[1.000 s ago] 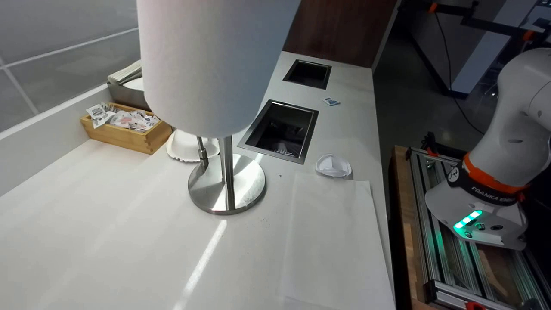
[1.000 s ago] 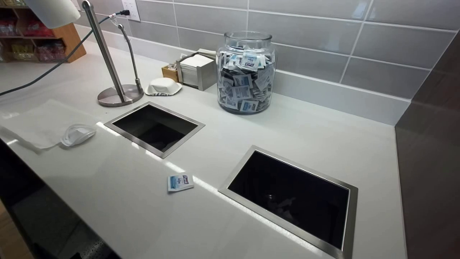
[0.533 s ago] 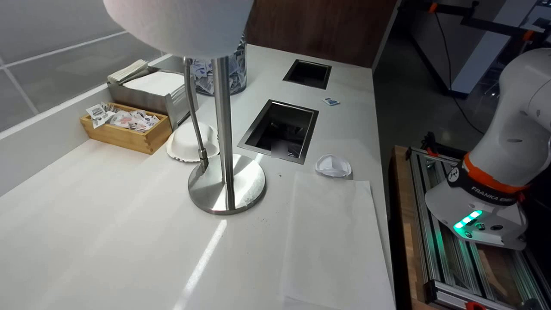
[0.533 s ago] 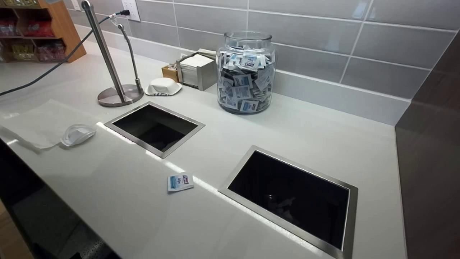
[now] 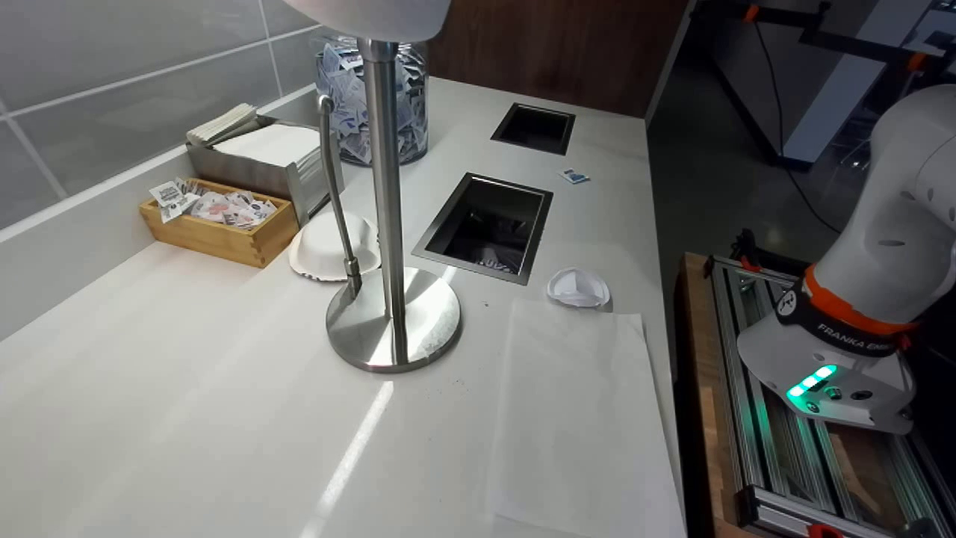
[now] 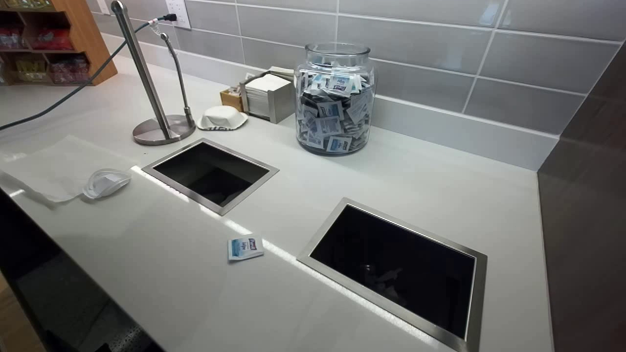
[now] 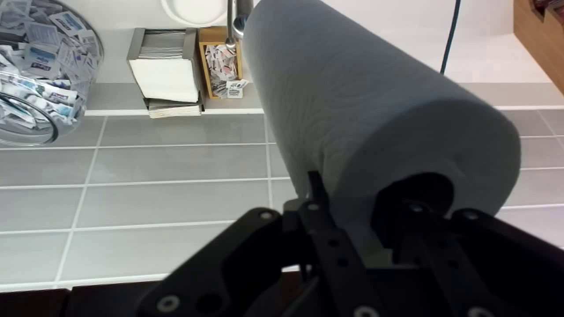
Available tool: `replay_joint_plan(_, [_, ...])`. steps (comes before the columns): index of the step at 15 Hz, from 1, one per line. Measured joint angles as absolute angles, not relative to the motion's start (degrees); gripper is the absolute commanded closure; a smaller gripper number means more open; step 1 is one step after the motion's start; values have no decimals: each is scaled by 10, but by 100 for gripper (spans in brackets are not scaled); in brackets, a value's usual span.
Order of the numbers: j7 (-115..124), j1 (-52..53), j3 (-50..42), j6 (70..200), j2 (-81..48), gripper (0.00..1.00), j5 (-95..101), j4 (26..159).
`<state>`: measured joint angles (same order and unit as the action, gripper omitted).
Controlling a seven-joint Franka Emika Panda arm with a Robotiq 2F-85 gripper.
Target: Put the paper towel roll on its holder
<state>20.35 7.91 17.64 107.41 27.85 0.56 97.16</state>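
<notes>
My gripper [image 7: 350,196] pinches the roll [image 7: 370,97] at its rim, one finger inside the core; its far end hangs near the bare knob of the holder [image 5: 387,187].

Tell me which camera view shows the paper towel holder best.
An exterior view does: the holder shows whole, from base to tip. Where the paper towel roll hangs into an exterior view, it overlaps the holder's top. The wrist view shows only a small part of it, at the top edge beside the roll.
</notes>
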Motion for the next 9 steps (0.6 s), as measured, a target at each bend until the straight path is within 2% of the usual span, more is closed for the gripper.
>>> replay_joint_plan(9, [215, 46, 162, 1074, 282, 93, 14, 971])
